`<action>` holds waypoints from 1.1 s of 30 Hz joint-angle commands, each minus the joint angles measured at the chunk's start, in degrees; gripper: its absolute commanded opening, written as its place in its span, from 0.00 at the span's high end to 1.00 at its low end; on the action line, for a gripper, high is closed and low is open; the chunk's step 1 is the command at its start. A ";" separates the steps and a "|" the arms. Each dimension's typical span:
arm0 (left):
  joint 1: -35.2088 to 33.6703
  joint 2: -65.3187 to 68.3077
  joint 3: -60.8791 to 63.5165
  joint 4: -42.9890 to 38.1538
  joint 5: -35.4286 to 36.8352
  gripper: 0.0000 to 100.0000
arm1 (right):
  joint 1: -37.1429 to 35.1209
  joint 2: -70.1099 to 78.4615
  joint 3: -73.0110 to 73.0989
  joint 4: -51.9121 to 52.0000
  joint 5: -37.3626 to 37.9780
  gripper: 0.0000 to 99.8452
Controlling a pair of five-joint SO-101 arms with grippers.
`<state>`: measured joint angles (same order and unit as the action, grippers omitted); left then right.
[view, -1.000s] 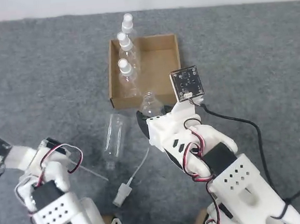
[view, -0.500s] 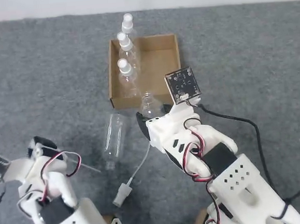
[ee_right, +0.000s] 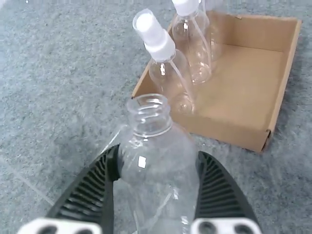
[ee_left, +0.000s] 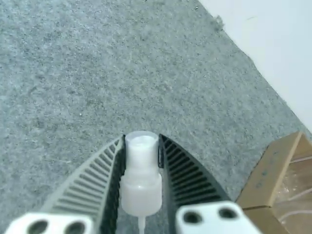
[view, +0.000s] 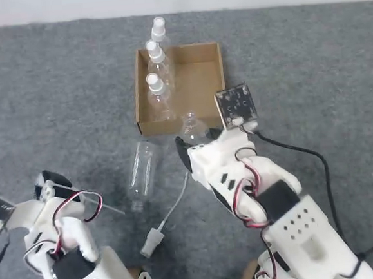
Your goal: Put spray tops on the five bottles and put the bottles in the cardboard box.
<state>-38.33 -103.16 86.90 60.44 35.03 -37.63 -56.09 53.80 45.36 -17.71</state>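
Currently a spray top (ee_left: pixel 141 170) is clamped by the left gripper (ee_left: pixel 141 140), an uncapped bottle (ee_right: pixel 155 131) by the right gripper (ee_right: pixel 157 155), just beside the cardboard box (ee_right: pixel 239 83).

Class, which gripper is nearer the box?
Right. The right gripper holds a bottle just beside the box; the left gripper, holding a spray top, is much farther off.

The right end effector (ee_right: pixel 157 157) nudged its open bottle (view: pixel 191 127) rightward; the left arm (view: pixel 58 222) swung outward.
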 commanded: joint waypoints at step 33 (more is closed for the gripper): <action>-0.09 -1.32 -25.71 -8.44 26.64 0.99 | -1.19 -11.82 17.58 -22.90 7.03 0.99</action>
<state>-38.33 -103.16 64.31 53.58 59.47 -37.63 -65.49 69.19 29.27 -12.00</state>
